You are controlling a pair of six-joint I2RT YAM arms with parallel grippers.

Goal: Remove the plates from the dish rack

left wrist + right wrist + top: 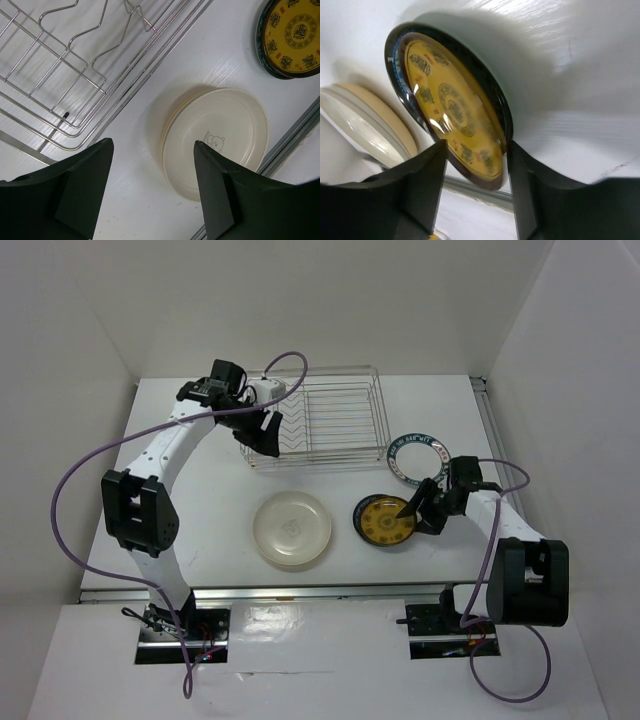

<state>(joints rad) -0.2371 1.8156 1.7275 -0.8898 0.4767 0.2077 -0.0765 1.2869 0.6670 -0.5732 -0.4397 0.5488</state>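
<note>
From the top camera I see the dish rack (pixel 330 418) at the far middle of the surface (pixel 210 510), with my left gripper (pixel 265 435) hanging over its left end. In front of the rack lies a cream plate (pixel 291 529), and the yellow plate (pixel 383 520) is just to its right. A white plate with a dark rim (pixel 419 457) lies beside the rack's right end. My right gripper (pixel 415 508) sits at the yellow plate's right edge.

On the left wrist camera the fingers (pixel 85 190) are spread wide with nothing between them. Below them I see a corner of the rack, the cream plate and part of the yellow plate.

On the right wrist camera the fingers (pixel 427 185) stand apart, with the yellow plate's near rim between them. I cannot tell whether either one touches it. To the left, the cream plate rests on a tan plate (pixel 390 117)
</note>
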